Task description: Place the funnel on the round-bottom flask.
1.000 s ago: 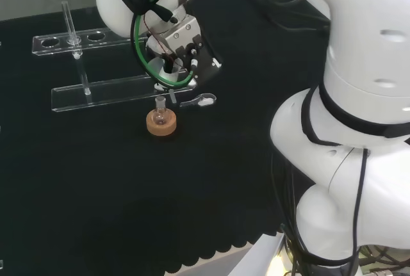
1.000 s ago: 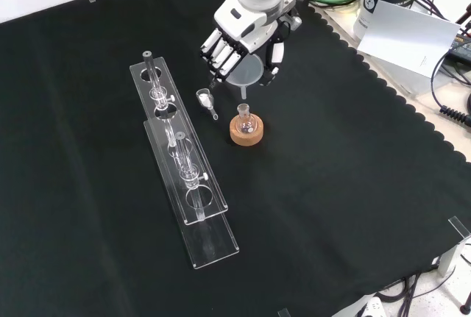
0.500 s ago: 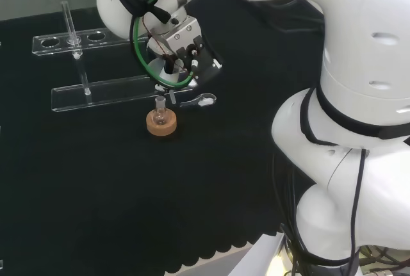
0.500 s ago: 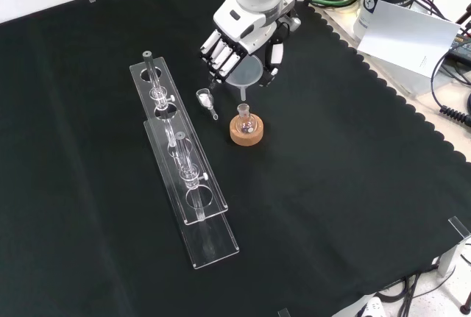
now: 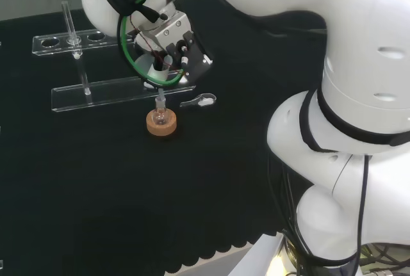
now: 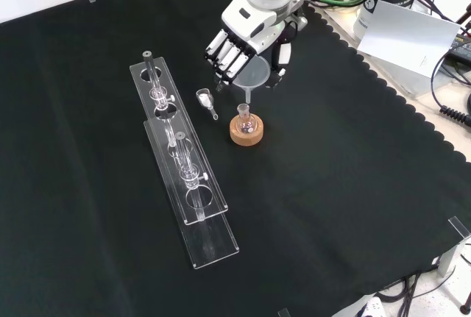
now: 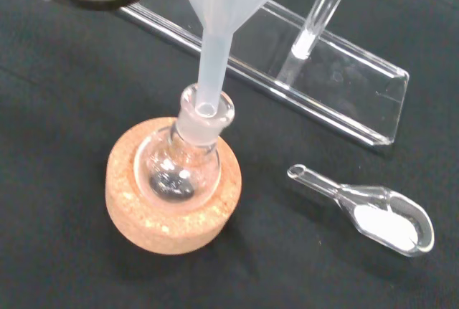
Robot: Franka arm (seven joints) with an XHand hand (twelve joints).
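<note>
The hand (image 6: 249, 41) hangs over the middle of the black cloth (image 6: 353, 184), its fingers (image 6: 227, 53) and thumb curled round the wide mouth of a cloudy plastic funnel (image 6: 250, 76). The funnel points straight down, and in the wrist view its stem tip (image 7: 209, 105) sits right at the mouth of the flask (image 7: 179, 165), just at or barely inside the glass neck; I cannot tell how far in it goes. The flask is small and round, resting in a cork ring (image 6: 246, 132). Just beside it, to its left in the front view, lies a small glass scoop (image 7: 373, 212) with a bit of white powder in its bowl. Farther left in that view one long clear rack stands, a plate with holes held above a base plate by upright clear posts.
</note>
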